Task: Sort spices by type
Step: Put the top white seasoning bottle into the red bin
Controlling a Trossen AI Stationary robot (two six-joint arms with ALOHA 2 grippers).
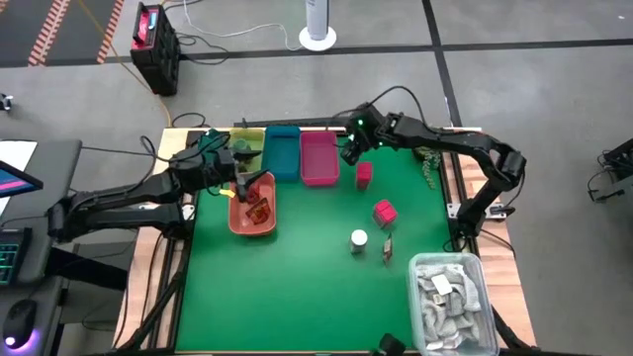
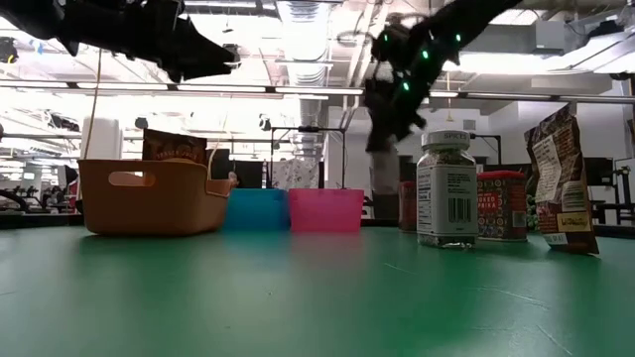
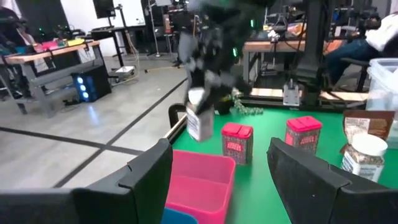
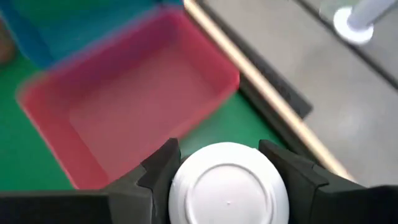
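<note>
My right gripper is shut on a white-capped jar, which it holds in the air by the far right corner of the pink tray. My left gripper stands open and level over the far end of the orange tray, where red-brown sachets lie. Two pink packs, another white-capped jar and a sachet stand on the green table. My right gripper pinches the jar between its two fingers at the white cap, one finger on each side of it. The fingers slant down onto it from above and from the table's right. The jar's body hangs below them, about upright and clear of the table.
A yellow-green tray and a blue tray stand left of the pink one along the far edge. A clear bin of pale rags sits at the near right corner. The near left of the green table is bare.
</note>
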